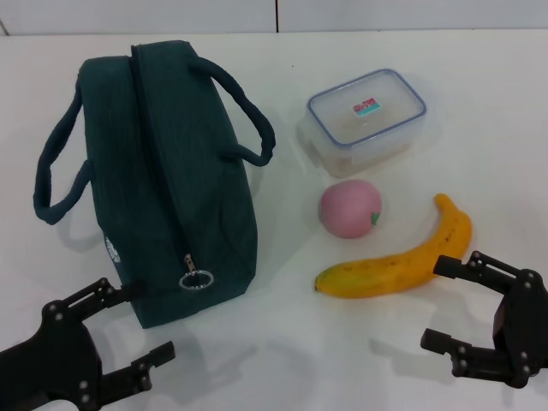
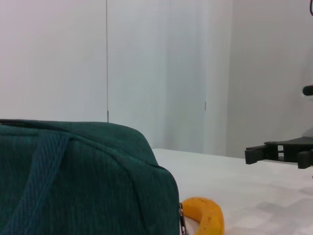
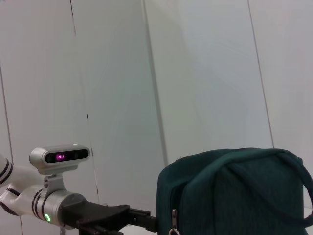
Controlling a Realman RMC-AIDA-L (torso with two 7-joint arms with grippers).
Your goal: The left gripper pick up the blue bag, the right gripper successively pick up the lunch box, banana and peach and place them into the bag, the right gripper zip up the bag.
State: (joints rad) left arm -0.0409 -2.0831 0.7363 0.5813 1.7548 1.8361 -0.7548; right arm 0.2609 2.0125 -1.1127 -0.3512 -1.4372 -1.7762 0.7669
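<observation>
The blue bag (image 1: 167, 180) stands zipped on the white table at the left, its ring pull (image 1: 196, 280) at the near end and both handles out to the sides. It also shows in the left wrist view (image 2: 83, 181) and the right wrist view (image 3: 234, 196). My left gripper (image 1: 137, 321) is open, low at the near left, just before the bag's near end. The lunch box (image 1: 366, 111) lies at the back right, lid on. The peach (image 1: 349, 210) sits in front of it. The banana (image 1: 398, 261) lies nearer. My right gripper (image 1: 438, 304) is open beside the banana's right end.
The table's far edge meets a pale wall (image 1: 274, 15) behind the bag and box. The right gripper's finger (image 2: 279, 151) shows in the left wrist view, and the left arm with its wrist camera (image 3: 58, 157) shows in the right wrist view.
</observation>
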